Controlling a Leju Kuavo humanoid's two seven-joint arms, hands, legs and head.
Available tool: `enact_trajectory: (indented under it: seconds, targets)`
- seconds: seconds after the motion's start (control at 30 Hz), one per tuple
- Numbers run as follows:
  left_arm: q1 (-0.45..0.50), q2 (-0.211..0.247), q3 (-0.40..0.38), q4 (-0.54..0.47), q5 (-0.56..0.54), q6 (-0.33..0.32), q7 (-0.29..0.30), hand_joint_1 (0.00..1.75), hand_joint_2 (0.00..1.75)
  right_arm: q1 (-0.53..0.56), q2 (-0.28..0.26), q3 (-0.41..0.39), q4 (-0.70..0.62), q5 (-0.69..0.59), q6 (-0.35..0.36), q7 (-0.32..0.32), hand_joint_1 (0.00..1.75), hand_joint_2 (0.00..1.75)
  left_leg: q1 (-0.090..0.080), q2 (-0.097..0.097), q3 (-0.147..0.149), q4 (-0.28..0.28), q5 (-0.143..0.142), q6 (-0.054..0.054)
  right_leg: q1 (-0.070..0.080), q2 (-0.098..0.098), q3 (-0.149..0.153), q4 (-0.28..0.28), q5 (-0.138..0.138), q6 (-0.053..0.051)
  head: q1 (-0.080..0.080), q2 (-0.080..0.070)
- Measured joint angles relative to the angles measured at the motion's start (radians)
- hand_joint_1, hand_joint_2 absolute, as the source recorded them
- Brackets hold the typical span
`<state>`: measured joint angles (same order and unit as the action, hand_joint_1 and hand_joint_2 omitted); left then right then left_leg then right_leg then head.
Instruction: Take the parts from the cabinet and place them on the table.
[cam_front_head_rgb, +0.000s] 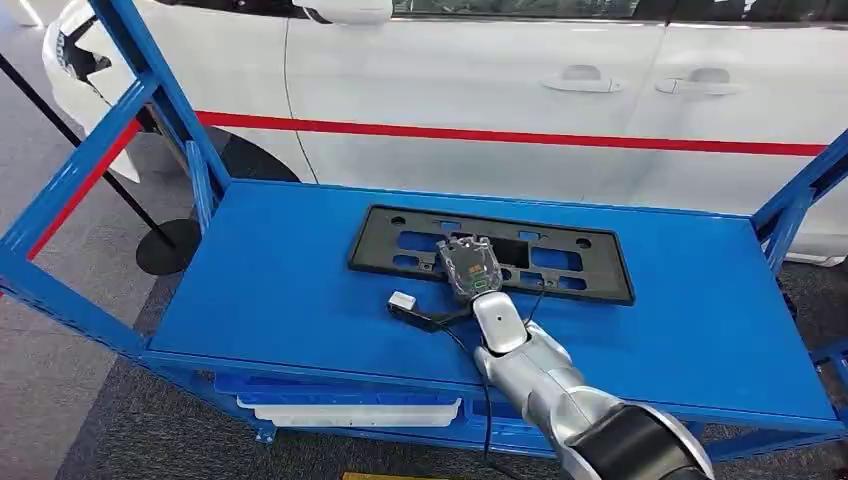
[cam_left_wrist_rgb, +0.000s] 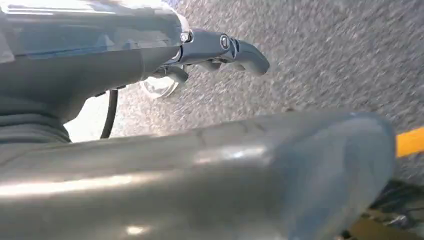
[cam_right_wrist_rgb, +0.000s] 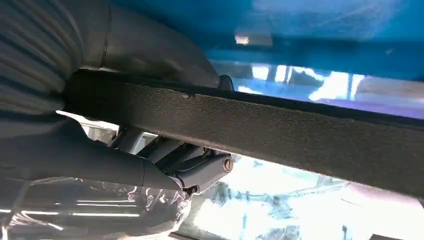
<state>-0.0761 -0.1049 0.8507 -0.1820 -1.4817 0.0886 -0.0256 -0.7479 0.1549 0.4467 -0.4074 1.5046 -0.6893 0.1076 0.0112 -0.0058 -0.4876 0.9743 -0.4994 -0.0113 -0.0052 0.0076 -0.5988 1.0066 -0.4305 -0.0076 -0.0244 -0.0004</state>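
A flat black plastic frame (cam_front_head_rgb: 560, 262) with several cut-outs is held just above the blue table top (cam_front_head_rgb: 290, 300), towards its back. My right hand (cam_front_head_rgb: 472, 268) sits on the frame's near long edge, left of its middle. In the right wrist view the frame's edge (cam_right_wrist_rgb: 280, 127) runs between the grey thumb and the darker fingers (cam_right_wrist_rgb: 200, 170), so the right hand (cam_right_wrist_rgb: 150, 115) grips it. My left hand (cam_left_wrist_rgb: 215, 50) hangs over grey carpet with its fingers stretched out and nothing in them.
A white car (cam_front_head_rgb: 500, 90) with a red barrier belt in front of it stands close behind the table. Blue frame posts (cam_front_head_rgb: 160, 95) rise at the left and right ends. A white tray (cam_front_head_rgb: 350, 410) sits on the shelf below. A black post base (cam_front_head_rgb: 165, 248) stands on the floor at left.
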Motion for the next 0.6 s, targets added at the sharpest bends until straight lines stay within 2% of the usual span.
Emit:
enact_trajectory:
  seconds: [0.13,0.23,0.3,0.37,0.43,0.6]
  targets:
    - [-0.006,-0.009,-0.001,0.000,-0.024,0.060,-0.019,0.00,0.00,0.000,0.000,0.000,0.009,0.016,0.000,0.000,1.75,1.75,0.000,0.000,0.000,0.000,0.000,0.000,0.000,0.000,0.000,0.000,0.000,0.000,0.000,0.000]
    - [-0.011,-0.019,-0.015,0.000,-0.061,0.166,-0.047,0.00,0.00,-0.001,0.000,0.000,0.015,0.027,0.000,0.001,1.75,1.75,0.000,0.000,0.000,0.000,0.000,0.000,0.000,0.000,0.000,0.000,0.000,0.000,0.000,0.000]
    - [-0.015,-0.027,-0.022,0.000,-0.048,0.277,-0.097,0.00,0.00,0.000,-0.003,-0.001,0.016,0.028,-0.003,0.002,1.75,1.75,0.000,0.000,0.001,0.000,0.000,0.000,0.000,0.000,0.001,0.000,0.000,0.000,0.000,0.000]
    - [-0.022,-0.033,-0.023,0.000,-0.042,0.332,-0.160,0.00,0.00,0.001,-0.008,-0.007,0.016,0.032,-0.003,-0.007,1.75,1.75,0.000,0.000,0.001,0.000,0.000,0.000,0.000,0.000,0.002,0.000,0.000,0.000,0.000,0.000]
    - [-0.027,-0.035,-0.026,0.000,-0.024,0.315,-0.212,0.00,0.00,0.001,-0.012,-0.012,0.016,0.039,-0.004,-0.012,1.75,1.75,0.000,0.000,0.002,0.000,0.000,0.000,0.000,0.000,0.002,0.000,0.000,0.000,0.000,0.000]
    - [-0.060,-0.047,-0.025,0.000,-0.011,0.225,-0.237,0.00,0.00,0.001,-0.018,-0.013,0.016,0.041,-0.003,0.008,1.75,1.75,0.000,0.000,0.003,0.001,0.000,0.000,0.000,-0.001,0.004,0.000,0.000,0.000,0.000,0.000]
